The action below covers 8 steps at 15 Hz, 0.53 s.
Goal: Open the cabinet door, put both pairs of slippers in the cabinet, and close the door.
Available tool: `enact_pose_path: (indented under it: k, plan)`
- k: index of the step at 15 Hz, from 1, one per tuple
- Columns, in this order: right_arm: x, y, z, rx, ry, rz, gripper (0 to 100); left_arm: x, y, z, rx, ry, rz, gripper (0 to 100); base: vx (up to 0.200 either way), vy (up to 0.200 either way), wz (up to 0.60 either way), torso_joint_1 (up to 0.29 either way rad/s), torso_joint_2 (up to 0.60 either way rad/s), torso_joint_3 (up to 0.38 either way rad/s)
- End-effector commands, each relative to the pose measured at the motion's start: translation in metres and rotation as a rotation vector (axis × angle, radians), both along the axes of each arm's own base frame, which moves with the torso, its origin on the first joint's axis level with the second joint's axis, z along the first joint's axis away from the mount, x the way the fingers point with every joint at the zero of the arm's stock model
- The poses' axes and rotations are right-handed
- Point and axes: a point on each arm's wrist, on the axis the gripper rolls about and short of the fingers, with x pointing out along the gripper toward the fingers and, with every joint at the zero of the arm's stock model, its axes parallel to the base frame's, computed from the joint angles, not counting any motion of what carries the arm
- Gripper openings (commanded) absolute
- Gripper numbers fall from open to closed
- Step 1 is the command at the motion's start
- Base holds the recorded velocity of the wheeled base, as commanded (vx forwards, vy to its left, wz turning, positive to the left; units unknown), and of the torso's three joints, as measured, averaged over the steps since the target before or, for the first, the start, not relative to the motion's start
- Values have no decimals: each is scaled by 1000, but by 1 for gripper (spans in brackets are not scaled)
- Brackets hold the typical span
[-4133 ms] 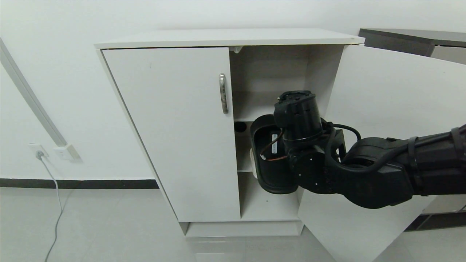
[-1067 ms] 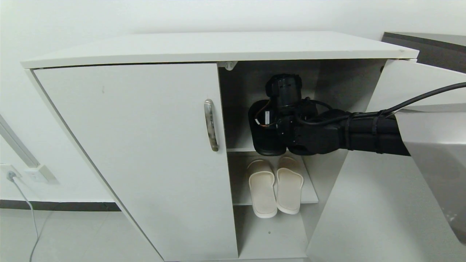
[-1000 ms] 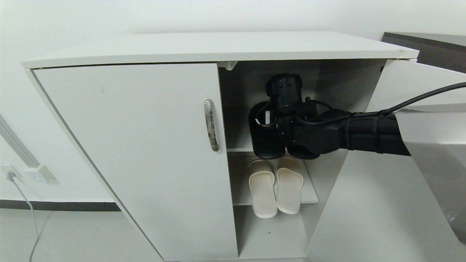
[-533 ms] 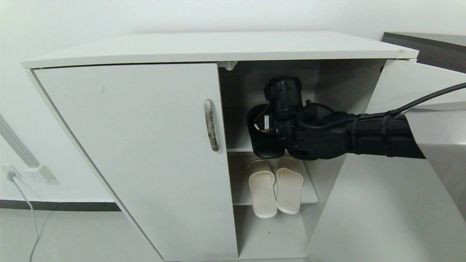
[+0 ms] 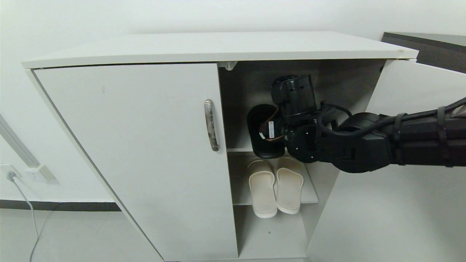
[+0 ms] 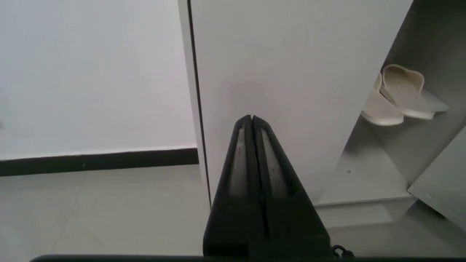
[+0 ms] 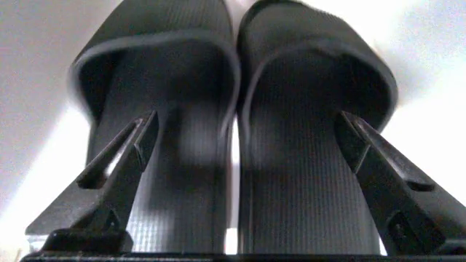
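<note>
The white cabinet has its right door swung open and its left door closed. A pair of black slippers lies on the upper shelf, side by side. My right gripper is open wide just in front of them, one finger at each outer side, gripping nothing. My right wrist hides the right-hand black slipper in the head view. White slippers sit on the middle shelf. My left gripper is shut and empty, low before the closed door.
The closed door carries a metal handle. The bottom shelf holds nothing. A wall socket with a hanging cable is at the left. Dark furniture stands behind the open door.
My right arm carried the black slippers into the cabinet and let go of them on the upper shelf. In the last half second it has drawn back. The head view earlier shifted closer to the cabinet.
</note>
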Motion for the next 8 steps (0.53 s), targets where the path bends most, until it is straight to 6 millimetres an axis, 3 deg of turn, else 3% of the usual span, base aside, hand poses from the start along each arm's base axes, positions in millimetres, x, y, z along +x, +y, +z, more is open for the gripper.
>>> enact_pose_path:
  k: [1, 8]
  plan:
    - [-28, -6, 13, 17, -22, 16, 100, 0, 0, 0, 0, 0, 0, 0, 0, 0, 0, 0, 0, 0]
    - [-88, -33, 25, 14, -21, 83, 100, 0, 0, 0, 0, 0, 0, 0, 0, 0, 0, 0, 0, 0]
